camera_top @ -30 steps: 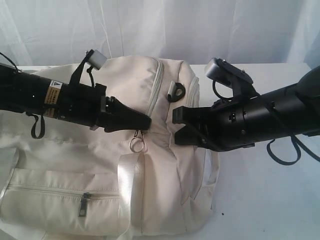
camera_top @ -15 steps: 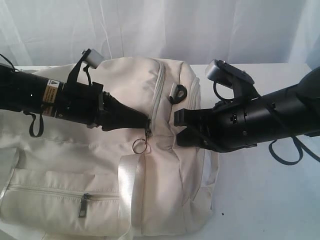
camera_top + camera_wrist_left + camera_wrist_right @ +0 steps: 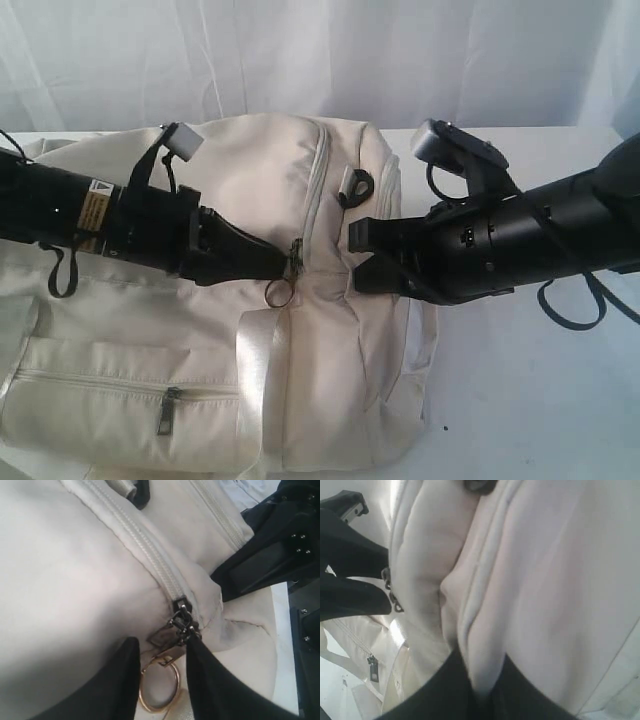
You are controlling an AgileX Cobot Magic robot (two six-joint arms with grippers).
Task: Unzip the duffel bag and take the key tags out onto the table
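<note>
Though we can't read the orange arm sticker [image 3: 96, 208], left jaws sit released astride the zipper pull [image 3: 172, 630]; right jaws clench a fold of the zipped cream duffel bag [image 3: 330, 340] on the counter [image 3: 540, 400].

I can't read any text from here. The left arm [image 3: 55, 205] carries an orange label [image 3: 92, 211] and a small white triangle sticker [image 3: 101, 185], both lying over the duffel bag [image 3: 250, 170]; their print is too small to make out.
</note>
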